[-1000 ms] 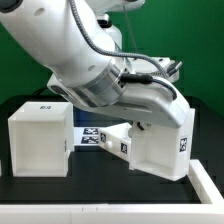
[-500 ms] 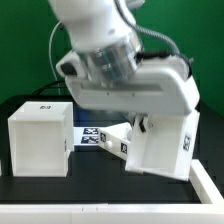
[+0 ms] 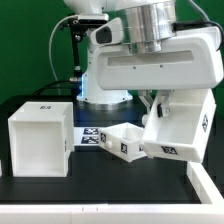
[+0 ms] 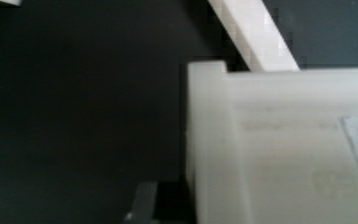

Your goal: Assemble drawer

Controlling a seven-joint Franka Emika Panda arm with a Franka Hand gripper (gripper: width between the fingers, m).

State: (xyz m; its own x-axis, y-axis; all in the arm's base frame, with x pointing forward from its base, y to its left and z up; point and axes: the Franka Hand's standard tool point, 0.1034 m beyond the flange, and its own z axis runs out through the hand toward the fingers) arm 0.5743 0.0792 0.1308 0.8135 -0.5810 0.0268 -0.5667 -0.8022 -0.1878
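My gripper (image 3: 153, 108) is shut on the wall of a large white open box part (image 3: 182, 130) that bears square tags. It holds the part tilted, a little above the table, at the exterior view's right. A small white shallow tray (image 3: 124, 142) with a tag lies on the table just left of the held part. A white cube-like casing (image 3: 40, 140) with a tag on top stands at the left. In the wrist view the held part (image 4: 274, 140) fills the lower right of the picture. One dark finger (image 4: 151, 205) shows beside its wall; the other finger is hidden.
The marker board (image 3: 90, 136) lies flat between the cube and the tray. A raised white rim (image 3: 205, 190) runs along the table's front and right edge, and shows in the wrist view (image 4: 256, 35). The robot's base (image 3: 105, 85) stands behind.
The arm has swung upright and risen. The box part in the gripper has come up off the table, tilted and shifted slightly to the exterior view's right. The cube and the tray have not moved.
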